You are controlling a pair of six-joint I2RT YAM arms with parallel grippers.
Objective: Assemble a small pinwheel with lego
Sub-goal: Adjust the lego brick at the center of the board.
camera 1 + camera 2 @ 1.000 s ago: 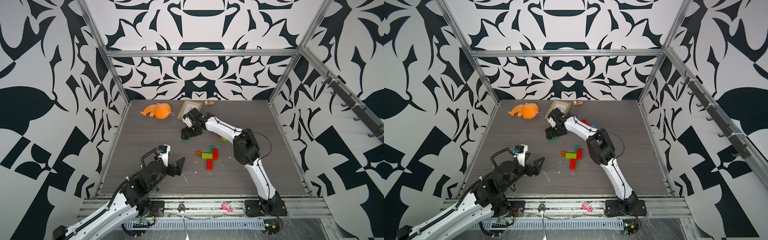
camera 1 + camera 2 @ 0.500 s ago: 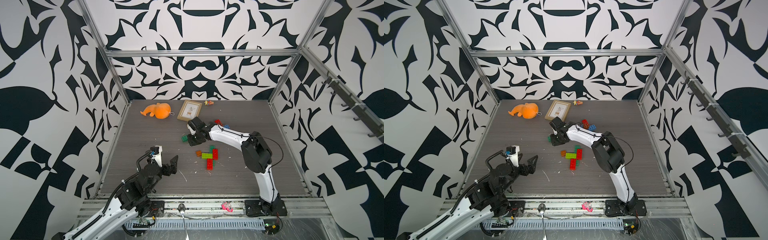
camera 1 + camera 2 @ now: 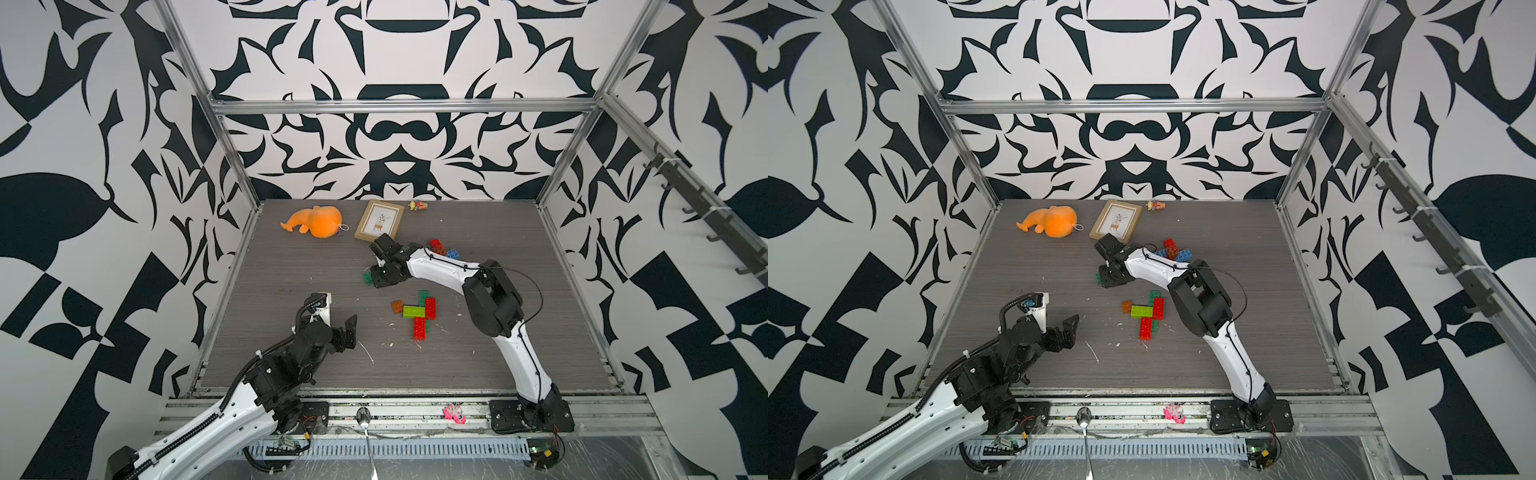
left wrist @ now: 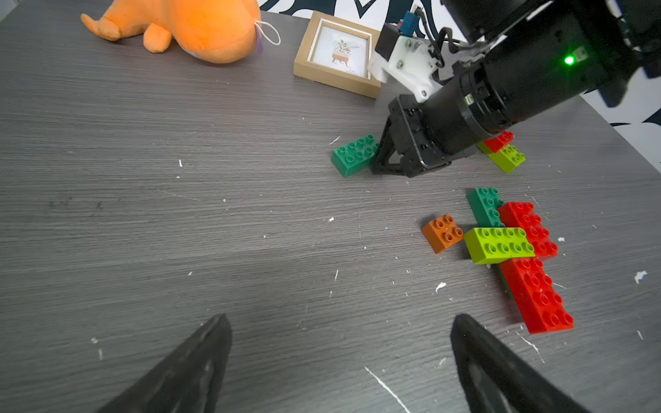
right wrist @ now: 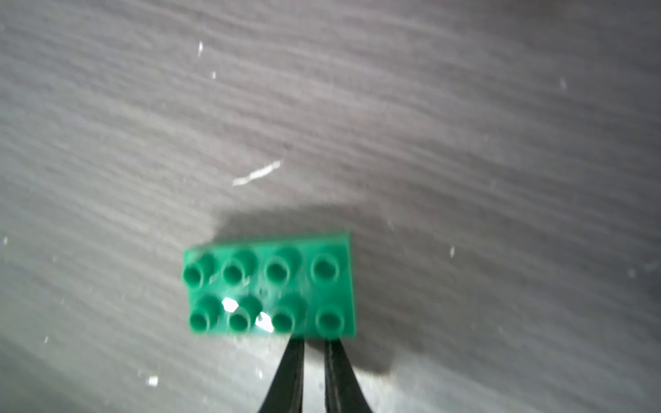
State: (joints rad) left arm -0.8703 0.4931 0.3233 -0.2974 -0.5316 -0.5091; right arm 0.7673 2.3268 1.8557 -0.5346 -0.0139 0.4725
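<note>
A dark green lego brick (image 3: 368, 277) (image 3: 1098, 276) (image 4: 354, 155) (image 5: 270, 286) lies studs up on the table. My right gripper (image 3: 377, 279) (image 4: 381, 161) (image 5: 314, 339) points down beside it, shut to a thin gap, its tips against the brick's side with nothing between them. Nearer the front, a lime brick (image 3: 413, 311) (image 4: 499, 245), two red bricks (image 3: 430, 307) (image 3: 419, 328) and two dark green ones (image 3: 423, 296) sit joined in a cross. A loose orange-brown square brick (image 3: 397, 306) (image 4: 442, 233) lies next to them. My left gripper (image 3: 351, 328) (image 4: 341, 318) hovers open and empty at the front left.
More loose bricks (image 3: 442, 248) lie behind the right arm. An orange plush (image 3: 318, 220), a picture frame (image 3: 379, 220) and a small figure (image 3: 417, 205) stand along the back. A pink object (image 3: 453, 413) and a spoon (image 3: 363, 419) rest on the front rail.
The right gripper has come forward from the picture frame, shut its jaws and stopped beside the dark green brick. The left arm has drawn back toward the front left, still open.
</note>
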